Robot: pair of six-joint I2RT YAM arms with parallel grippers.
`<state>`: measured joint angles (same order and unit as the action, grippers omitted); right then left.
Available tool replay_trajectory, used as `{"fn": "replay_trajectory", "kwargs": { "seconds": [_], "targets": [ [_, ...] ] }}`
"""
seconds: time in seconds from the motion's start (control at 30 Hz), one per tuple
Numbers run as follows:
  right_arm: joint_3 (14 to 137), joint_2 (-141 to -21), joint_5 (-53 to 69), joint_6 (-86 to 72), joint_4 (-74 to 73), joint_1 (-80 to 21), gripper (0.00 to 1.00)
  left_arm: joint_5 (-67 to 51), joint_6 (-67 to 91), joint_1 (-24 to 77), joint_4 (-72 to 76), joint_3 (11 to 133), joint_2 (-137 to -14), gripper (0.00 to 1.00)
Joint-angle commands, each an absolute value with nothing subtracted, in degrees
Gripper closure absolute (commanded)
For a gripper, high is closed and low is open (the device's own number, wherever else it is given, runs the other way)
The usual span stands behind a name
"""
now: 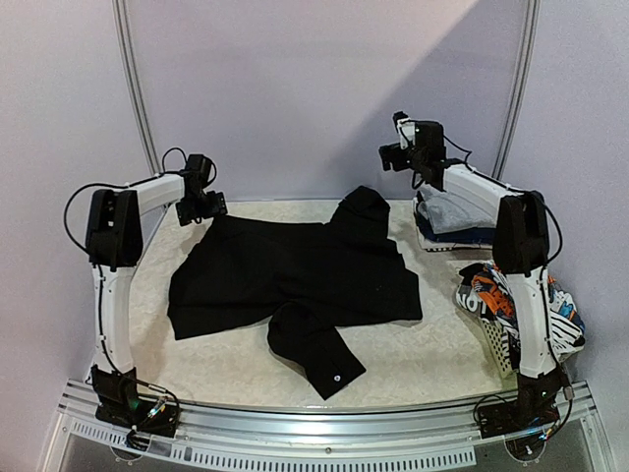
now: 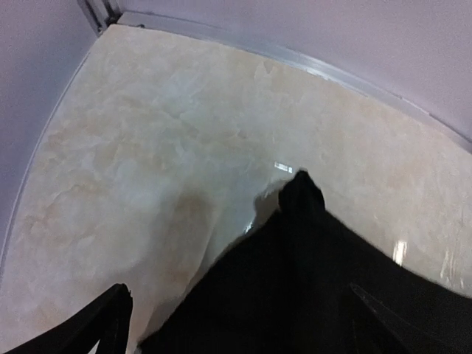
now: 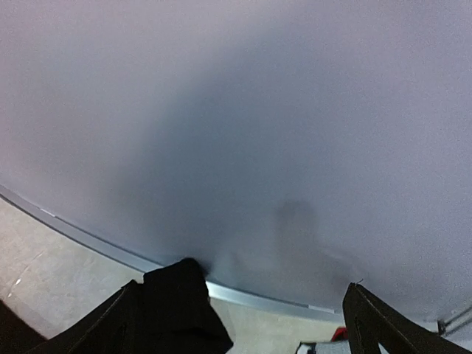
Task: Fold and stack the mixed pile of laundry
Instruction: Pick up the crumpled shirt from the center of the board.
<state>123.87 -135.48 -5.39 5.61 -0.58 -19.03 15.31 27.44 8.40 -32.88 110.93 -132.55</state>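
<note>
Stack (image 1: 454,218) at far right table (image 1: 442,354) corner was half hid by R arm (image 1: 521,241). Black hooded top (image 1: 285,275) lay long-ways left-right, a sleeve to far edge. L tool (image 2: 240,306) & R tool (image 3: 242,299) were wide apart.

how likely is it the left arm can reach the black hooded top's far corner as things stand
Probably yes. The left end effector hangs open close over that corner of the black hooded top, and nothing visible sits between them, so a short drop should get it there.
</note>
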Motion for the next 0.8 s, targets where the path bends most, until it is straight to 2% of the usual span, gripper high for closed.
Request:
{"fn": "replay_trajectory", "kwargs": {
  "seconds": [0.0, 0.13, 0.23, 0.37, 0.57, 0.77],
  "targets": [
    [111.6, -119.5, -7.4, -3.6, -9.8, -22.6, 0.01, 18.6, 26.1, 12.0, -30.8, 97.4, -116.5, 0.01],
    [91.1, -102.8, -10.0, -6.6, -7.7, -27.1, 0.01, 21.0, 25.4, 16.0, -27.8, 81.6, -104.8, 0.01],
    [80.6, -93.5, -6.8, -15.0, -10.4, -29.5, 0.01, 23.6, 25.9, 19.3, -29.5, 72.9, -97.4, 0.04],
    [69.2, -84.2, -6.7, -20.2, -14.3, -34.3, 0.01, 24.4, 31.0, 22.9, -30.1, 58.3, -86.8, 0.13],
    [57.5, -74.8, -9.1, -26.1, -19.3, -39.7, 0.01, 24.0, 41.8, 28.0, -29.7, 39.0, -69.1, 0.23],
    [50.2, -69.9, -10.4, -30.8, -21.0, -40.6, 0.01, 26.9, 47.9, 30.0, -33.2, 30.3, -61.3, 0.26]
  ]
}}
